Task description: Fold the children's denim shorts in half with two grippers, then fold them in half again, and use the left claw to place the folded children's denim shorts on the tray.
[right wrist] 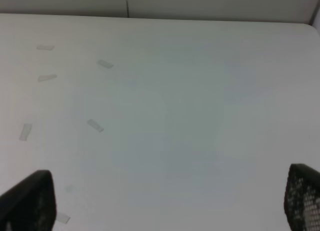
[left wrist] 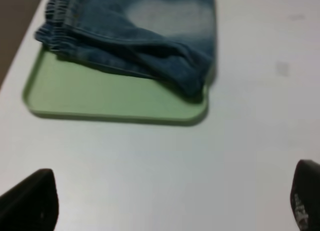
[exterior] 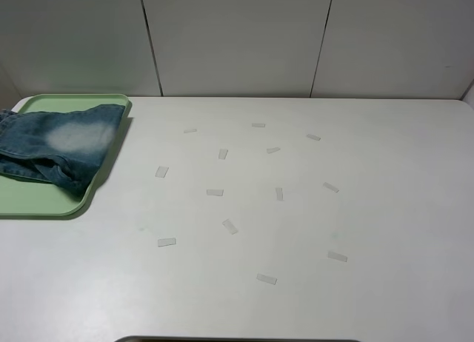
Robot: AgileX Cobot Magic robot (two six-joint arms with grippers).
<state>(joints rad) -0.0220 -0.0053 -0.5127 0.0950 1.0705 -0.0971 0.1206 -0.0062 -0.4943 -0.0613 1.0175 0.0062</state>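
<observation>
Far left: folded shorts (exterior: 58,148) sit on tray (exterior: 44,201), waistband end over tray's left edge, right edge of shorts overhanging rim slightly. Table (exterior: 296,209) dotted with tape strips (exterior: 229,226) mid-area. Left gripper (left wrist: 170,201) jaws wide apart, nothing held, near tray. Right gripper (right wrist: 165,203) jaws wide apart, empty, over bare table.

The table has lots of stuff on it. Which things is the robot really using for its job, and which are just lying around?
For the job:
- denim shorts, folded, lying on the tray
- green tray, at the table's left edge
- left gripper and right gripper, both with jaws open and holding nothing

Just lying about:
- small strips of tape stuck across the white table
</observation>
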